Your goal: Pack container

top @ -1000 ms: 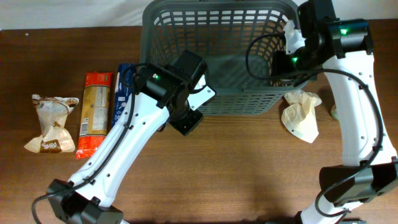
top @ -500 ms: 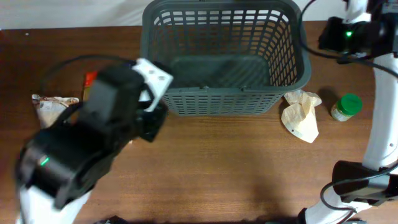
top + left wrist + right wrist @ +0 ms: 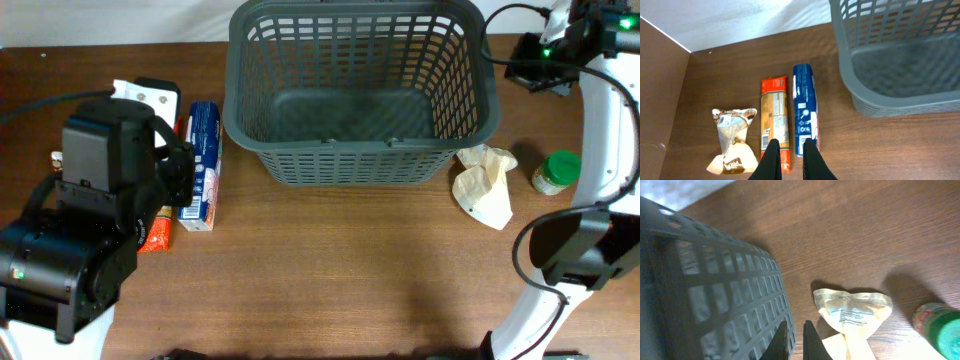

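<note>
The dark grey lattice basket (image 3: pixel 360 165) stands at the back middle of the table with nothing inside; its corner also shows in the left wrist view (image 3: pixel 900 100) and its wall in the right wrist view (image 3: pixel 715 280). My left gripper (image 3: pixel 790 162) hangs shut and empty, high above the near ends of an orange pasta pack (image 3: pixel 775 115) and a blue pack (image 3: pixel 805 107). My right gripper (image 3: pixel 796 342) is shut and empty, above the table just outside the basket's right wall, near a cream bag (image 3: pixel 852 312).
A brown-and-white snack bag (image 3: pixel 732 142) lies left of the orange pack. A green-lidded jar (image 3: pixel 555 172) stands right of the cream bag (image 3: pixel 485 185). The left arm (image 3: pixel 100 220) hides most of the left packs from overhead.
The left arm swung from the basket's front back to the left, over the packs. The right arm drew away from the basket's right rim toward the far right.
</note>
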Available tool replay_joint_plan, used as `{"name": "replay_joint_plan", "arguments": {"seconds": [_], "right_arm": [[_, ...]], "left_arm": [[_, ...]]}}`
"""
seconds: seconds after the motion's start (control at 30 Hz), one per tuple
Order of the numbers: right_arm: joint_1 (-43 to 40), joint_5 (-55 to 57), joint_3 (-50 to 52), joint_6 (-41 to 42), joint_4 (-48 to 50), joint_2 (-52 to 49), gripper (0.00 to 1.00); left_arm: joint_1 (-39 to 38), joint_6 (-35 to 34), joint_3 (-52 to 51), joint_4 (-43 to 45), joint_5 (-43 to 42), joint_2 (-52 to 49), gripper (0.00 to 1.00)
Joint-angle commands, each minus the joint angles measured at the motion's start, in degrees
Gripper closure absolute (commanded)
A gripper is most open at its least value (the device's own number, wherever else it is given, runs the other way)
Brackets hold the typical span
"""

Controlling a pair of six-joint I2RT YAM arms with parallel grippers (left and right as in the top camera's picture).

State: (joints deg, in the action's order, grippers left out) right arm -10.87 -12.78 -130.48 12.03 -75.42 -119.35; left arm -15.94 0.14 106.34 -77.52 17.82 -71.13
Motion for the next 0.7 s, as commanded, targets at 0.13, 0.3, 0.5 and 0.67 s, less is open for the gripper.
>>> {"name": "replay_joint_plan", "arguments": {"seconds": [0.13,0.3,0.5,0.67], "right_arm": [[3.1,-3.1,-0.7,0.2,1.3,-0.4,0.96],[6.5,-3.1,-0.7,-1.0,2.6,-0.4,0.96],[6.6,-2.8,-0.7,-1.3,2.7,-0.4,0.96],[4.7,7.6,-1.0,-1.2,-1.0,1.9,0.96]], "left_arm": [[0.5,-0.6,0.2,-1.3,0.9,-0.3,0.97],[0.5,-0.7,0.2,-2.9,1.1,-0.4,0.97],[4.7,-0.9,0.2,-4.7,1.7,-0.4,0.96],[16.0,-4.9,0.2,-2.6,0.9,-1.0,0.68]]}}
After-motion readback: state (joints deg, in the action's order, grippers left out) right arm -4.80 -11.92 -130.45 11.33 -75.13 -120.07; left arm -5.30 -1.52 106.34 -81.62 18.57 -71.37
